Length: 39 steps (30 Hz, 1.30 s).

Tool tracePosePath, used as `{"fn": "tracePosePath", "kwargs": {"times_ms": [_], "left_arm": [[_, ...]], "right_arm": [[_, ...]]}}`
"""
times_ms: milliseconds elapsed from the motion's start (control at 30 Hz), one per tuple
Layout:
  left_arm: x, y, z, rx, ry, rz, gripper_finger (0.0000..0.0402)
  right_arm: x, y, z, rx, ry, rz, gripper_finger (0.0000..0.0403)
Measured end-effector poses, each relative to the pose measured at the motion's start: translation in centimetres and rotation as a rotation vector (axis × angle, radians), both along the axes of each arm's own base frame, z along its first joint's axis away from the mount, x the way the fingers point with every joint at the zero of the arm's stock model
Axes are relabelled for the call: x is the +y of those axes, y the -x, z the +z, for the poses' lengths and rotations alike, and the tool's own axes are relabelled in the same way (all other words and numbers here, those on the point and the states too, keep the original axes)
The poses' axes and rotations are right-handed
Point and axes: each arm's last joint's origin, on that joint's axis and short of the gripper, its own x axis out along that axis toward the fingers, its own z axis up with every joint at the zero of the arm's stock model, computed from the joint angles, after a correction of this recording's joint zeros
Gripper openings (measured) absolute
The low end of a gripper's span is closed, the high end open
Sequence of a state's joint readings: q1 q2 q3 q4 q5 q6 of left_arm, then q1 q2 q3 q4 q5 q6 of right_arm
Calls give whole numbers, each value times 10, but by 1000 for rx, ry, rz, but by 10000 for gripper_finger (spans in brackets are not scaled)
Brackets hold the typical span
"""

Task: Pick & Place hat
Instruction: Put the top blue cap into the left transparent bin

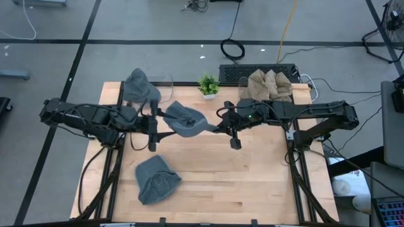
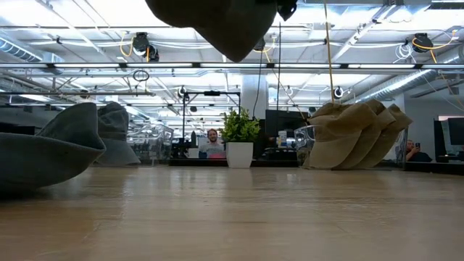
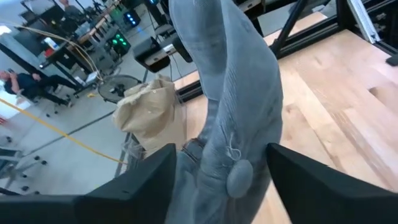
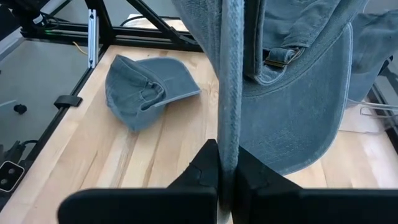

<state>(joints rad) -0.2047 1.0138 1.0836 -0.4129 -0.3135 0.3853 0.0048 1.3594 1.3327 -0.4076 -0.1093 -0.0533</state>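
Two grippers meet at the grey hat [image 1: 186,120], which hangs in the air above the table's [image 1: 252,183] centre. At its 3 o'clock side the right gripper [image 1: 220,123] pinches the brim tightly, and at its 9 o'clock side the left gripper [image 1: 159,114] has its fingers [image 3: 146,180] wide apart around the cloth. Another grey hat [image 1: 156,179] lies at 7 o'clock on the table.

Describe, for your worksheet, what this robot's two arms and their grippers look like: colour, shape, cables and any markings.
Both arms are black and built of jointed, chunky segments, with thin black cables looping along them. The left gripper and right gripper each end in two flat, matte black fingers, wedge-shaped in the wrist views. A small green light shows on the right arm's wrist. No lettering can be made out.
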Motion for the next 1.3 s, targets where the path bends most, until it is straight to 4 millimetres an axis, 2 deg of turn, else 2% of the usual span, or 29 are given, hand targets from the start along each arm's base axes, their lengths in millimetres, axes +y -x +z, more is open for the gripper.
{"fn": "tracePosePath", "kwargs": {"times_ms": [300,600,767,967,1133,1300], "left_arm": [[-1,0,-1,9,67,-29,144],[0,7,5,-24,48,-37,22],[2,15,10,-54,95,-49,22],[5,31,19,-109,147,-61,22],[8,46,28,-164,192,-54,22],[14,59,43,-240,295,-10,22]], "right_arm": [[1,0,0,-1,10,9,0],[1,0,0,-4,20,11,1],[0,-1,2,-18,-17,-41,28],[-9,3,6,-19,-85,-116,114],[-12,8,10,-33,-48,-164,182],[-11,12,16,-71,22,-249,216]]}}
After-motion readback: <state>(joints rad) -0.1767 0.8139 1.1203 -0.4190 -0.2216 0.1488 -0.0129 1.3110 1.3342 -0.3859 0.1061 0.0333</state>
